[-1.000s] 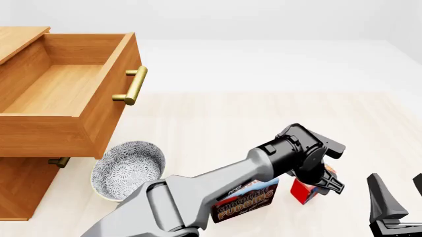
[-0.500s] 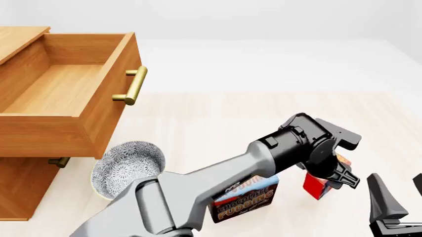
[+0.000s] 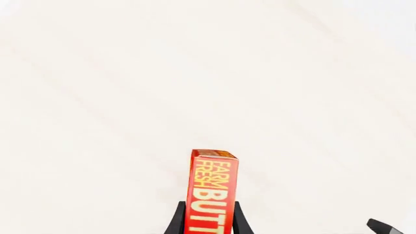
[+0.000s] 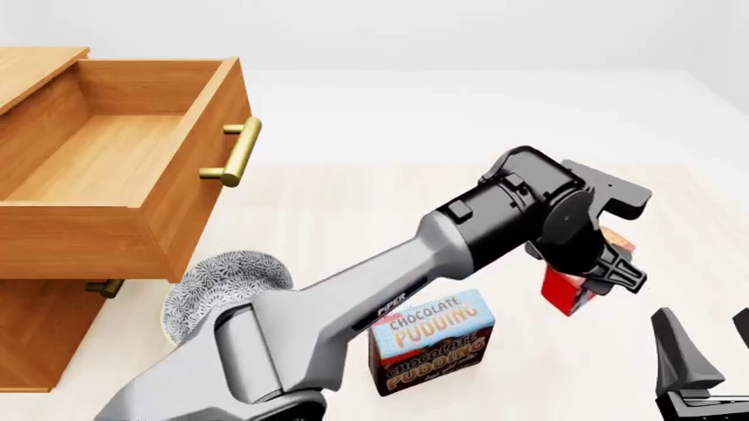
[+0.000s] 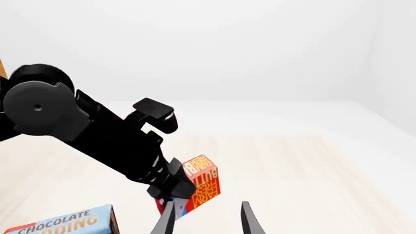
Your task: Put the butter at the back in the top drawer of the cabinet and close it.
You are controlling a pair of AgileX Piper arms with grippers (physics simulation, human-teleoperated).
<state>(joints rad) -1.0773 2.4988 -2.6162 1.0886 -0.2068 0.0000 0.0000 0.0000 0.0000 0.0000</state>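
The butter (image 4: 571,288), a small red box with yellow lettering, is held above the table to the right of the pudding box. My left gripper (image 4: 595,277) is shut on it. In the left wrist view the butter (image 3: 212,192) stands between the two black fingers of my left gripper (image 3: 208,223). It also shows in the right wrist view (image 5: 201,184). The top drawer (image 4: 117,162) of the cabinet (image 4: 41,329) is pulled open at the left, with its inside bare. My right gripper (image 4: 707,340) is open and empty at the lower right; it also shows in the right wrist view (image 5: 206,214).
A blue-and-brown Chocolate Pudding box (image 4: 431,344) stands on the table under the left arm. A patterned bowl (image 4: 223,294) sits beside the cabinet's front. The drawer's brass handle (image 4: 237,151) sticks out toward the table's middle. A lower drawer handle (image 4: 105,288) shows below.
My left gripper has lifted the butter off the table, moving up and slightly right. The pudding box is now uncovered. The right arm has not moved.
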